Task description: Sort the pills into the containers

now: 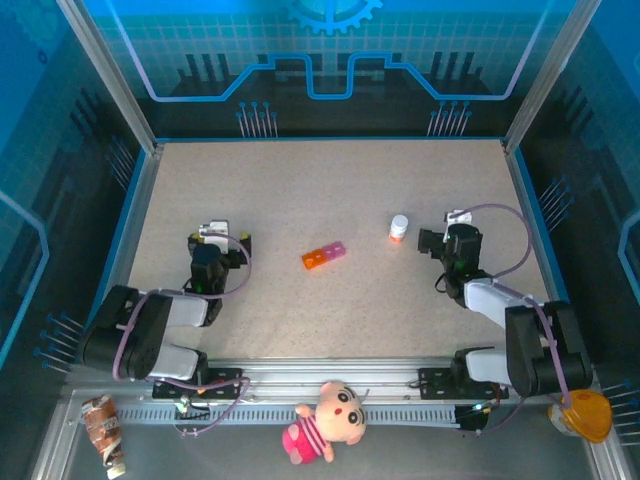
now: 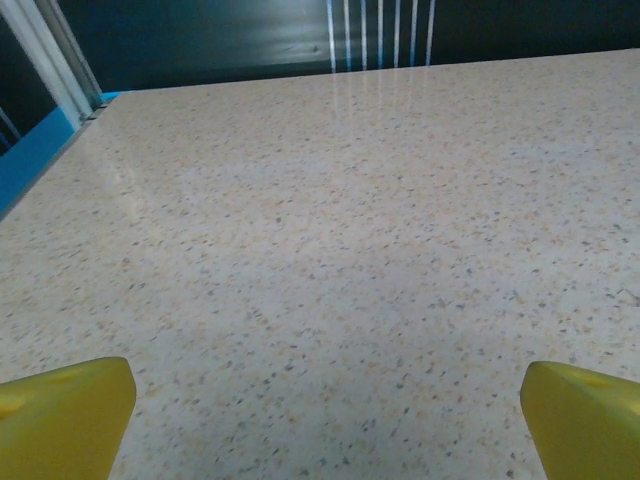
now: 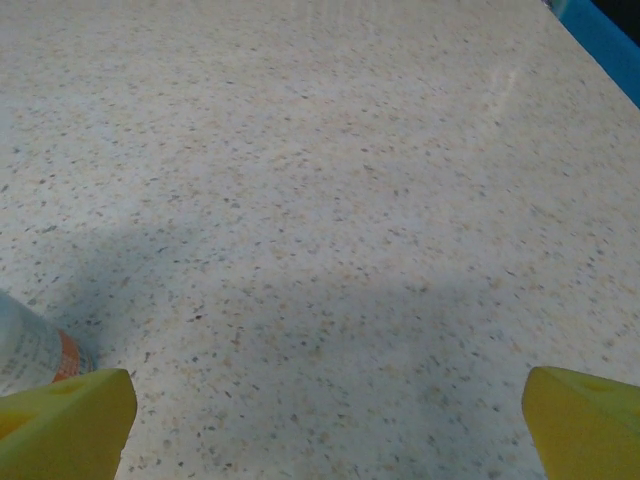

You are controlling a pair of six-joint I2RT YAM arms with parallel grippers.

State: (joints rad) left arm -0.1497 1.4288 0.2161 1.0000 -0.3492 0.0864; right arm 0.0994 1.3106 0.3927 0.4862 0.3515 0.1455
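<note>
With left hand (image 2: 328,420) and right hand (image 3: 328,420) spread empty and the containers (image 1: 323,255) lying on the bench (image 1: 300,190) between them, the right should centre on the nearby bottle (image 1: 398,228) before closing.

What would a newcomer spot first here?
The orange-and-pink strip of containers lies in the middle of the table, with a small white bottle to its right. A pink plush doll lies at the near edge between the arm bases. The left gripper and right gripper are open and hold nothing.
</note>
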